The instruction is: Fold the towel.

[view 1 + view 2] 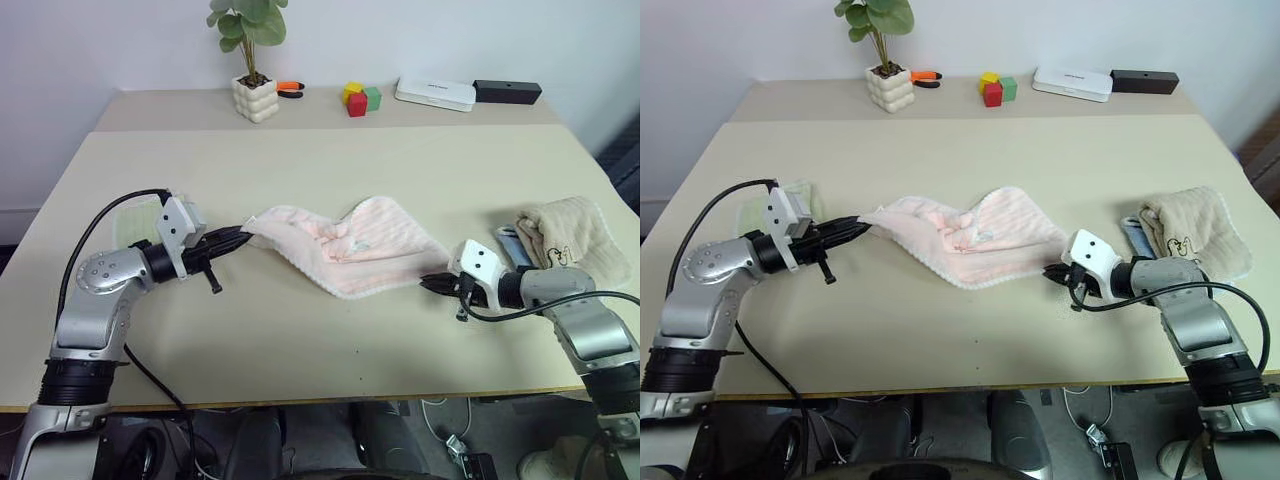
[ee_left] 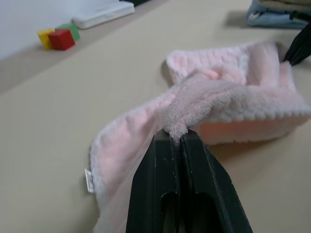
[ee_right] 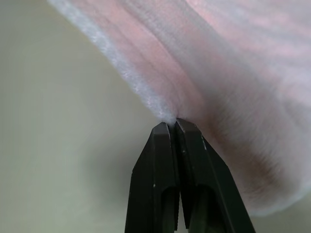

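Two tools are on the pale pink towel (image 1: 347,246), one at each end, and both have their black fingers pressed together on the cloth. The left tool (image 1: 243,236) pinches a bunched corner at the towel's left end; from its wrist camera you can see a tuft of pink terry squeezed between the two fingertips (image 2: 167,145), with a small white tag showing on the edge nearby. The right tool (image 1: 1052,272) is clamped at the towel's near right corner, its tips closed right where the whitish border comes to a point.

The towel itself lies in the middle of the beige surface (image 1: 300,150), spread loosely between the two arms. It is rumpled rather than flat: a ridge of gathered cloth runs from the left grip toward the centre, and the right half rises into a soft peak before sloping down to the right grip. Most of it rests on the surface; the pinched left corner looks slightly lifted.

Off to the right, well apart from the pink towel, sits a folded beige towel (image 1: 567,236) with a dark print, lying beside something blue. Behind the left arm a light green folded towel (image 1: 137,220) peeks out. Along the far edge stand a potted plant (image 1: 252,58) in a white knobbly pot, an orange-handled item (image 1: 290,88), coloured blocks (image 1: 360,98), a flat white box (image 1: 435,94) and a black bar (image 1: 507,92).
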